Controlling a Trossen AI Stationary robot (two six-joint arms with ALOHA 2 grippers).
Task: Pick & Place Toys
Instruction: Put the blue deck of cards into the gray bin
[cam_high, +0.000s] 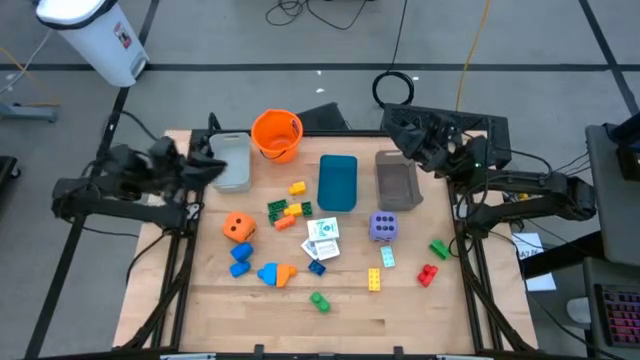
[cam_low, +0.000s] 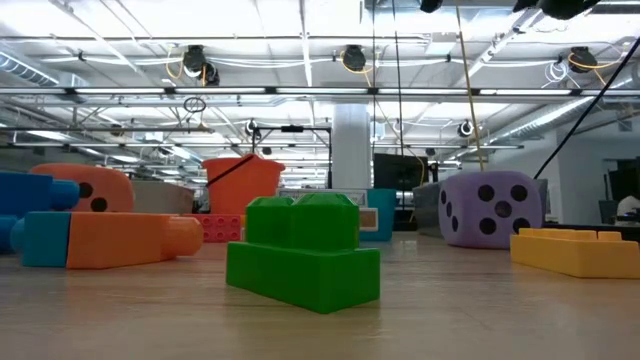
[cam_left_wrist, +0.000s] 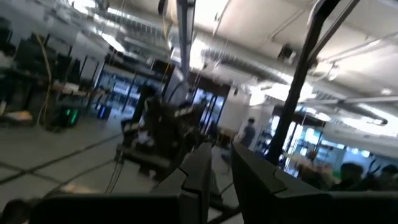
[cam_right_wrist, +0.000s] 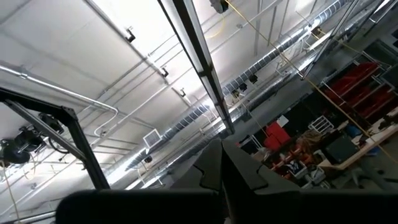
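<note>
Left gripper (cam_high: 222, 165) at the table's far left edge, beside the grey rectangular tray (cam_high: 234, 170) — fingers nearly together, holding nothing. Right gripper (cam_high: 398, 125) folded at the far right corner, fingers pressed together, empty. Toys scattered mid-table: orange plastic die (cam_high: 238, 227), purple plastic die (cam_high: 383, 226), white printed cards (cam_high: 322, 238), small bright plastic bricks (cam_high: 286, 209) — all between the arms.

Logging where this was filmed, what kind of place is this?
Most likely a large robotics lab or workshop: exposed ceiling ducts and strip lights, cables on a grey floor, and a wooden table fitted with two arms.
</note>
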